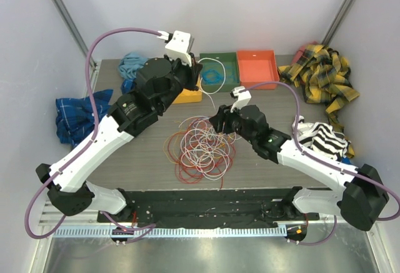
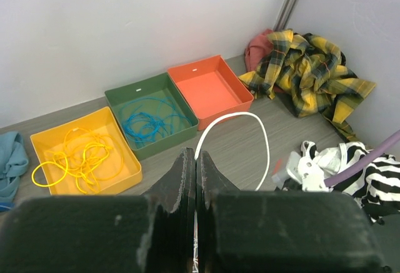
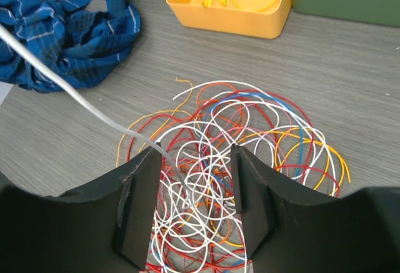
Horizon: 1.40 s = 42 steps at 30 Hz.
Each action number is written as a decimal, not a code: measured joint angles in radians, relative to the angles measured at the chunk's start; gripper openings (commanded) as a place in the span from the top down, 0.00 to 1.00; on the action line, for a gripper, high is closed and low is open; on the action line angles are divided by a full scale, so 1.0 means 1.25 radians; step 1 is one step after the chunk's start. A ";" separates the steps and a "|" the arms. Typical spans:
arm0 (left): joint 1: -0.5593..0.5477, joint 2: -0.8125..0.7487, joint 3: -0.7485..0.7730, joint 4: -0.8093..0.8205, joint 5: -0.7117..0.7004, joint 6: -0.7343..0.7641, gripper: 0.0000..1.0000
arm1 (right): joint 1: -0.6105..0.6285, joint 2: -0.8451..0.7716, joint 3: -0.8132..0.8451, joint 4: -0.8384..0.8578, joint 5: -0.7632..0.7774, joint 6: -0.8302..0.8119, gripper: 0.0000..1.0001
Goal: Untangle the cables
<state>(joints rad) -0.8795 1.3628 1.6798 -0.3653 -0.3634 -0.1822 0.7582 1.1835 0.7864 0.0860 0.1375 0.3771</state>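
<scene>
The tangle of cables point(image 1: 203, 148), red, orange, white, yellow and blue loops, lies mid-table; it fills the right wrist view point(image 3: 250, 160). My left gripper point(image 1: 199, 74) is raised by the trays, shut point(image 2: 196, 154) on a white cable point(image 2: 250, 115) that arches out from its tips. That white cable point(image 3: 62, 85) hangs slack down toward my right gripper. My right gripper point(image 1: 216, 122) hovers over the pile's far edge, open point(image 3: 194, 151) and empty, jaws on either side of the white strand.
At the back stand a yellow tray point(image 2: 44, 137) with yellow cables, a green tray point(image 2: 147, 85) with blue cables, and an orange tray point(image 2: 209, 92). A blue plaid cloth point(image 1: 72, 117) lies left. Yellow plaid point(image 1: 322, 76) and striped point(image 1: 322, 138) cloths lie right.
</scene>
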 measured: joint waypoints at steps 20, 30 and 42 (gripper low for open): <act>0.000 -0.049 -0.114 0.013 0.000 -0.046 0.16 | 0.000 0.048 0.137 -0.082 0.105 0.012 0.99; 0.000 -0.073 -0.282 0.005 -0.024 -0.151 0.00 | -0.064 0.049 0.567 -0.208 0.276 -0.032 0.99; 0.002 -0.385 -0.493 0.005 -0.123 -0.239 0.00 | -0.210 0.317 0.997 -0.291 0.376 -0.121 0.99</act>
<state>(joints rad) -0.8776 0.8818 1.0641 -0.3592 -0.5175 -0.4805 0.4957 1.5799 2.0323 -0.2771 0.6071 0.2256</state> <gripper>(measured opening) 0.996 0.042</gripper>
